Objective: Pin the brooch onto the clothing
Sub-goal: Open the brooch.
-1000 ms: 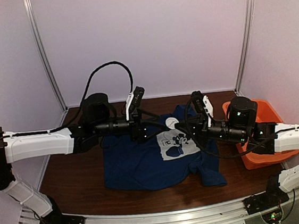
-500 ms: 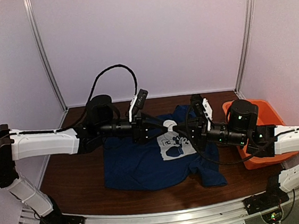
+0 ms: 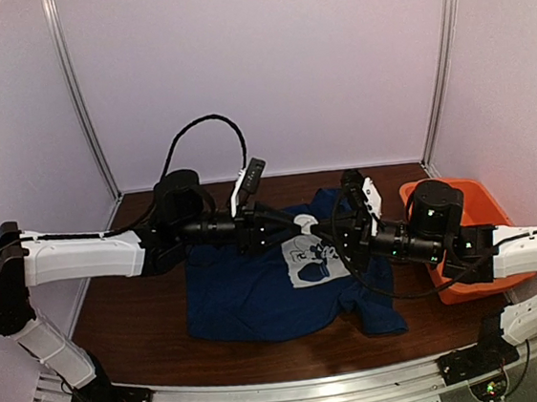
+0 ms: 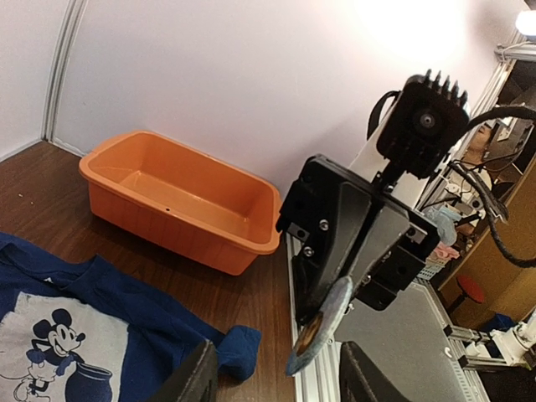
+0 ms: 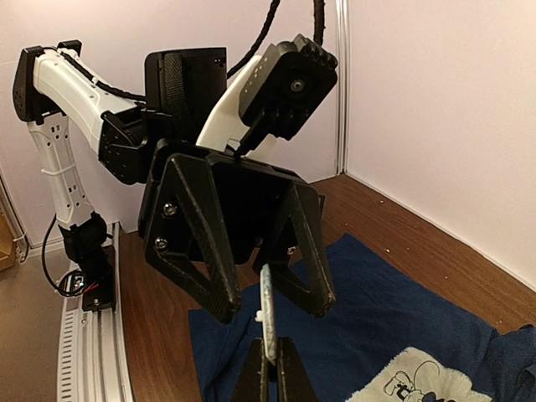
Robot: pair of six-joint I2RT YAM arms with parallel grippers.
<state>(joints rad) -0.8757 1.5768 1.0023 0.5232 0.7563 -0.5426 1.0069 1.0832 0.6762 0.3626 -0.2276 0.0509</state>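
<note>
Nearest us the shirt [image 3: 250, 299] lies spread on the desk [image 3: 127, 321], print [image 3: 311, 260] up, so there is cloth ready to take the pin. Above its upper part the right jaws are pinched tight on the brooch [image 5: 266, 318]. They hold it edge-on by its rim, which we judge leaves its faces free for a handover. The left jaws stand half open either side of it, gripping nothing. Farther off, the orange tub [image 4: 167, 226] sits aside.
</note>
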